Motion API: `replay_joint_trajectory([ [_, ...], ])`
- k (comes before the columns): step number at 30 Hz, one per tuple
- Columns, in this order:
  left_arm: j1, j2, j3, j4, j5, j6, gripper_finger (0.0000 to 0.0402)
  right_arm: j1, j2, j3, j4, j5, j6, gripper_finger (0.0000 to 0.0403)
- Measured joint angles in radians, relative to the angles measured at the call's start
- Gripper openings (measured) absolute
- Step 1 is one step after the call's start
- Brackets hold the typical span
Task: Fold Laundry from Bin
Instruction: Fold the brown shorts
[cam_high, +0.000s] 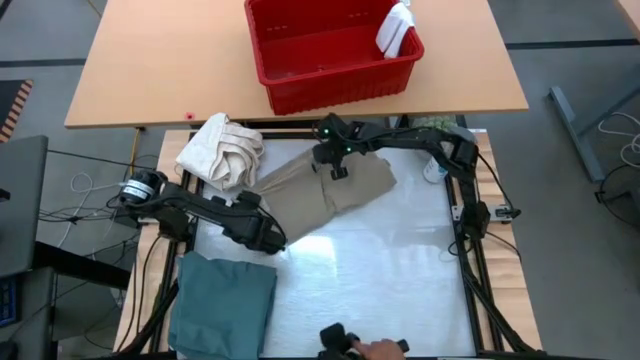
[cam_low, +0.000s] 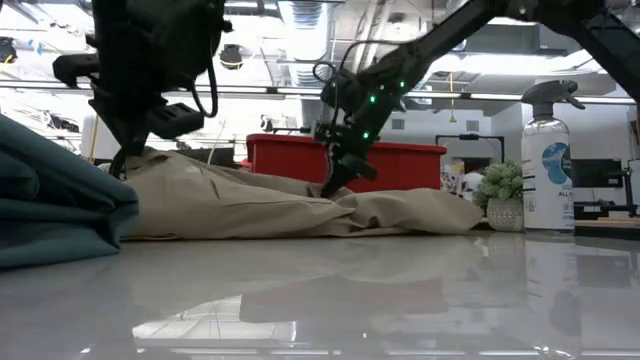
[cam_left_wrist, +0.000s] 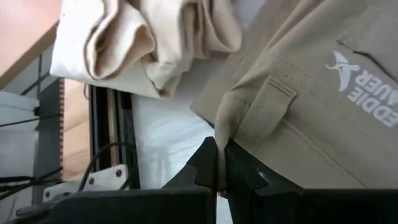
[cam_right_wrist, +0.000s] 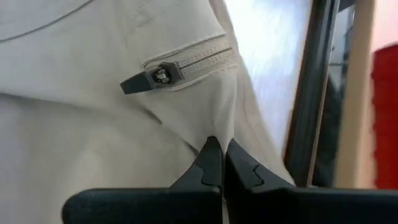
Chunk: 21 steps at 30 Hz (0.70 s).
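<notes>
Tan khaki trousers (cam_high: 325, 190) lie spread on the white table top, slanting from the near left to the far right. My left gripper (cam_high: 276, 240) is shut on their near-left end and my right gripper (cam_high: 338, 172) is shut on their far edge. A folded teal-green garment (cam_high: 225, 305) lies at the near left corner. The red bin (cam_high: 330, 50) stands on the wooden table beyond, with a white cloth (cam_high: 396, 30) hanging over its right corner. My left gripper pinches a raised fold at the trousers' waistband edge (cam_left_wrist: 222, 127), beside a belt loop, between its two fingers. The fingers slant down from the near right. The cloth rises a little at the pinch and the rest lies on the table. My right gripper pinches a ridge of cloth (cam_right_wrist: 219, 127) just below the zipper pull between its two fingers, slanting down from the far side. The trousers (cam_low: 300, 205) lie on the table around the pinch, slack.
A cream bundled canvas cloth (cam_high: 222, 150) lies at the far left, close to the trousers. A spray bottle (cam_low: 548, 160) and a small plant (cam_low: 503, 190) stand at the far right. A person's hand (cam_high: 378, 349) shows at the near edge. The near right of the white surface (cam_high: 390, 270) is bare.
</notes>
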Motion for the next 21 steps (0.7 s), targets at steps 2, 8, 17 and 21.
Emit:
replay_joint_trajectory([
  [2,0.025,0.0,-0.015,0.002,-0.003,0.0,0.0001,-0.029,0.014,0.0,0.012,-0.038,0.03,0.0021],
  [8,0.1,0.0,-0.053,0.015,-0.03,0.002,0.0014,-0.1,0.043,-0.002,0.005,-0.068,0.132,0.0092],
  [17,0.181,0.0,-0.128,0.147,-0.003,0.142,0.0062,-0.158,0.03,0.0,0.002,-0.071,0.22,0.0202],
  [21,0.205,0.0,-0.137,0.134,0.011,0.272,0.0087,-0.176,-0.039,0.001,0.017,-0.071,0.208,0.0216],
])
